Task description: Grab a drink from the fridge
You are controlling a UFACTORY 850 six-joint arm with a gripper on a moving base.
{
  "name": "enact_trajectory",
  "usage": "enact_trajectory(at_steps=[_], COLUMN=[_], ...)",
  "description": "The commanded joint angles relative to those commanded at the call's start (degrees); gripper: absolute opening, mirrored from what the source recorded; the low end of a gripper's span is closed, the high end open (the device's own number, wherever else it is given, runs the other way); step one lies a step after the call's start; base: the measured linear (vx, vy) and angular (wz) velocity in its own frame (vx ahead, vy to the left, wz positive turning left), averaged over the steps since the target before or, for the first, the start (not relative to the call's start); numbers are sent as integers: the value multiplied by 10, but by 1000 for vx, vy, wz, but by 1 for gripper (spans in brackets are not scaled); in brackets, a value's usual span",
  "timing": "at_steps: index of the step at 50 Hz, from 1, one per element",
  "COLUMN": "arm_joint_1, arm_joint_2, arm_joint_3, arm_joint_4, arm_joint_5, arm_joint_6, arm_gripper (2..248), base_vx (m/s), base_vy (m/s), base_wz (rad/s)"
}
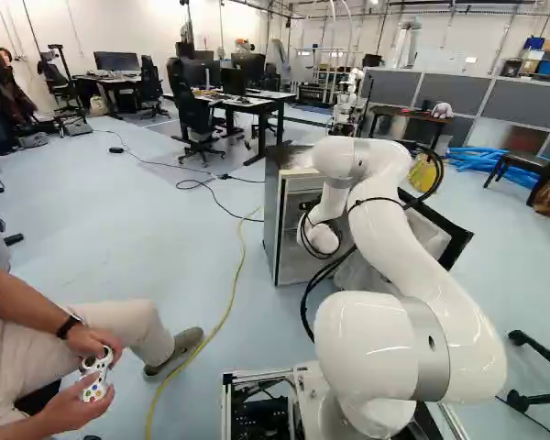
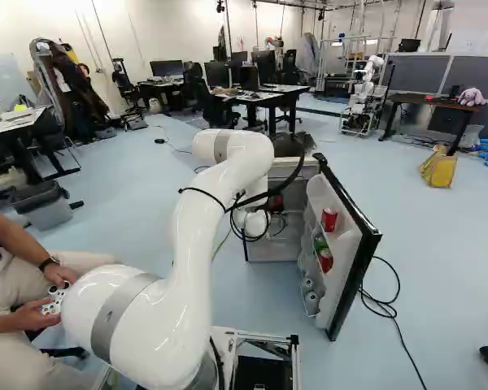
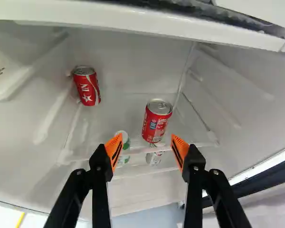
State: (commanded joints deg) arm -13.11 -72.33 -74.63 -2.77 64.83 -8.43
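Observation:
My gripper [image 3: 147,149] stands open inside the fridge, with nothing held between its orange pads. Just ahead of the gap, nearer one finger, a red can [image 3: 156,121] stands on a shelf. A second red can [image 3: 86,86] is farther off, near a side wall. Lower down, a green-and-white can [image 3: 123,148] is partly behind one fingertip, and a pale can [image 3: 154,157] shows between the fingers. The fridge [image 1: 272,225] has its door [image 2: 351,244] open, with red cans [image 2: 329,219] in the door racks. In both base views my wrist and its cables hide the fingers.
Fridge walls [image 3: 256,90] flank the gripper, and a white edge [image 3: 133,18] crosses beyond the cans. A seated person's hands hold a controller [image 1: 96,374] left of the base. A yellow cable [image 1: 235,293] runs along the floor. Another robot [image 2: 364,96] stands farther back.

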Motion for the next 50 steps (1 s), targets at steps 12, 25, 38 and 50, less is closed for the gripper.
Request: enact_trajectory(at_steps=[12, 25, 38, 50], arm_joint_1=[0, 0, 0, 1], arm_joint_2=[-1, -1, -1, -3], arm_joint_3=[-1, -1, -1, -5], arm_joint_4=[0, 0, 0, 0], arm_joint_5=[0, 0, 0, 0], arm_joint_6=[39, 111, 126, 126], arm_gripper=[157, 157, 157, 157], base_vx=[0, 0, 0, 0], base_vy=[0, 0, 0, 0], base_wz=[0, 0, 0, 0])
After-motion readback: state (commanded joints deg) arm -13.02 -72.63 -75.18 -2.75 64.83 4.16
